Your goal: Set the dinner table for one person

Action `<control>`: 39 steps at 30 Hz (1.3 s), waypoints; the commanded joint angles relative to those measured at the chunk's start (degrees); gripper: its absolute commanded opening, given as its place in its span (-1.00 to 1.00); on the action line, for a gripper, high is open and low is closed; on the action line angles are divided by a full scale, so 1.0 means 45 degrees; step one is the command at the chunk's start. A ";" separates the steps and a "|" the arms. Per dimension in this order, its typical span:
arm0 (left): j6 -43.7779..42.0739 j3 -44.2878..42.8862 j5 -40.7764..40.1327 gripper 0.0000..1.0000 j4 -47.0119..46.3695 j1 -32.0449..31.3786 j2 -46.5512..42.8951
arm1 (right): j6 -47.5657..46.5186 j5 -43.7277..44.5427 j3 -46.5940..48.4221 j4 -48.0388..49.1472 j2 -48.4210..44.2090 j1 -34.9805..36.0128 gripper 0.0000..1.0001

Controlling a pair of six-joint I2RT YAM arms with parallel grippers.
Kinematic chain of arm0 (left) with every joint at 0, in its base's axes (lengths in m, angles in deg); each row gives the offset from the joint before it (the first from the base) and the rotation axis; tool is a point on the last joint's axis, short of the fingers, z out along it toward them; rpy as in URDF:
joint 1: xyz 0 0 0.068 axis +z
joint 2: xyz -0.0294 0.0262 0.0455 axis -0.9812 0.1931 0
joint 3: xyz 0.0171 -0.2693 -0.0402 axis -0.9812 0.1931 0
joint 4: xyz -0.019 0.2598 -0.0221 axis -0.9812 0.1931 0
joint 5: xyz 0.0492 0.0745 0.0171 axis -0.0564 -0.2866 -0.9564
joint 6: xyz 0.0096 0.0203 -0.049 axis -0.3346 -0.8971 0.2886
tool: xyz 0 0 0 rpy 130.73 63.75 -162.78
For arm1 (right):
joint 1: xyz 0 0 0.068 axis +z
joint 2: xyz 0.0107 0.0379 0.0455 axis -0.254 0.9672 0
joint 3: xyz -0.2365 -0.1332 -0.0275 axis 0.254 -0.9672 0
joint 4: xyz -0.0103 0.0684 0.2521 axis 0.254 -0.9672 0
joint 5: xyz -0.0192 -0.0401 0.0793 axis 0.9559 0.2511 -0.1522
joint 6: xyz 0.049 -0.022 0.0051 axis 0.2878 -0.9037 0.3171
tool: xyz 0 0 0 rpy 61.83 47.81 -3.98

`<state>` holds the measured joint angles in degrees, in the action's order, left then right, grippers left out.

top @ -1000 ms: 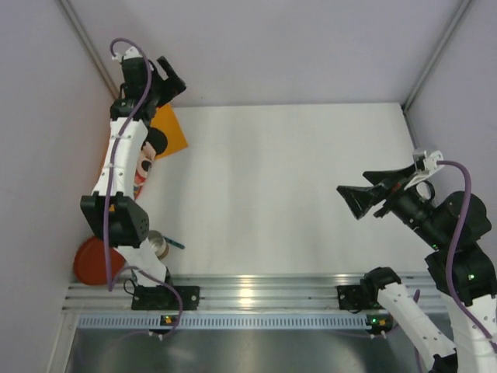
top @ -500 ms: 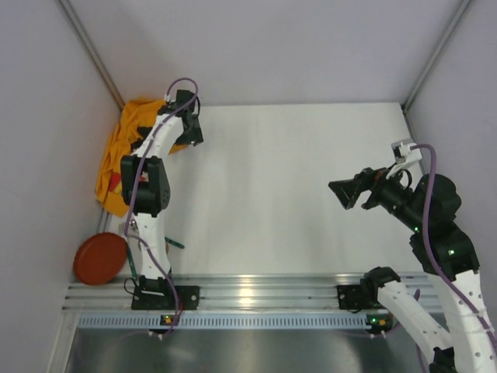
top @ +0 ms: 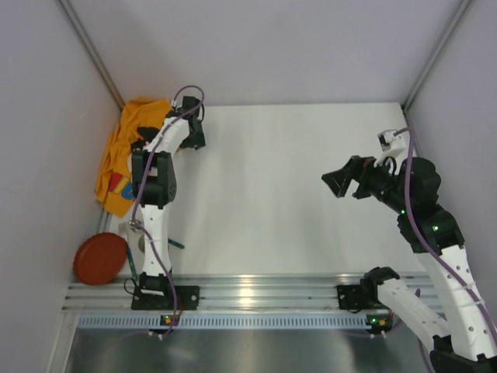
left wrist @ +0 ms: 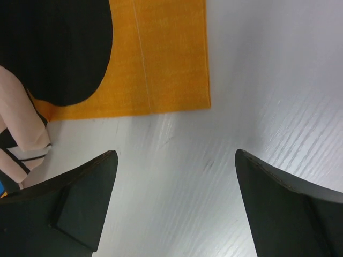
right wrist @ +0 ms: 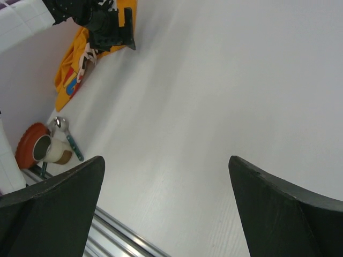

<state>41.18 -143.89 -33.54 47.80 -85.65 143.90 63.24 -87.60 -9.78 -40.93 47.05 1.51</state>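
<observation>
The counter (left wrist: 257, 80) is showing a matt white finish with a faint wood-like grain. The cloth (left wrist: 161, 53) is presenting as orange woven fabric, fine-textured, with one stitched line. The jaws are appearing as matt black plastic. The spoon (right wrist: 69, 140) bowl is glinting like polished metal. The rail (top: 256, 291) is gleaming as ribbed bare metal.
</observation>
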 commanded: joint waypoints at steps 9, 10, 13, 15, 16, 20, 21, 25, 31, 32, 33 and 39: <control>0.0048 -0.1395 -0.0134 0.88 -0.0495 0.0766 0.1454 | 0.0428 0.0149 -0.0412 0.1553 0.0929 0.0124 0.99; 0.0029 -0.1414 -0.0095 0.88 -0.0534 0.0882 0.1533 | 0.0428 0.0149 -0.0431 0.1593 0.1007 0.0124 0.99; -0.0030 -0.1394 0.0374 0.86 -0.0593 0.1078 0.1767 | 0.0428 0.0091 -0.0451 0.1787 0.1281 0.0143 1.00; -0.0030 -0.1394 0.0509 0.80 -0.0554 0.1098 0.1923 | 0.0486 -0.0006 -0.0451 0.1924 0.1573 0.0124 0.99; 0.0009 -0.1356 0.0530 0.67 -0.0573 0.1098 0.1943 | 0.0486 -0.0046 -0.0431 0.1964 0.1748 0.0163 0.99; 0.0029 -0.1277 0.1055 -0.34 -0.0612 0.1098 0.2080 | 0.0331 -0.0163 -0.0256 0.2120 0.2121 0.0182 0.99; -0.0030 -0.1277 0.1657 -0.59 -0.0709 0.1098 0.2138 | 0.0233 -0.0144 -0.0217 0.2101 0.2179 0.0202 1.00; -0.0304 -0.1083 0.3144 -1.00 -0.1060 0.0981 0.2003 | -0.0001 -0.0183 -0.0216 0.2023 0.2258 0.0300 0.99; -0.0206 -0.0145 0.3362 -1.00 -0.1472 0.0084 0.1046 | -0.0197 -0.0222 -0.0236 0.1438 0.1791 0.0398 0.99; -0.0187 0.0030 0.3285 -1.00 -0.1433 -0.0111 0.0794 | -0.0294 -0.0183 -0.0275 0.1340 0.1673 0.0398 1.00; -0.0206 0.0128 0.3303 -1.00 -0.1413 -0.0577 0.0656 | -0.0334 -0.0183 -0.0314 0.1146 0.1556 0.0398 0.99; 0.0554 0.1435 0.4238 -1.00 -0.1022 -0.2608 -0.0730 | -0.0880 0.0129 -0.0704 0.0384 0.0072 0.0398 0.99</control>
<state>40.59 -141.64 -22.72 38.10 -91.14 144.75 61.54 -87.78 -12.25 -37.47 50.77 2.50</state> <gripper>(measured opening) 0.026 0.996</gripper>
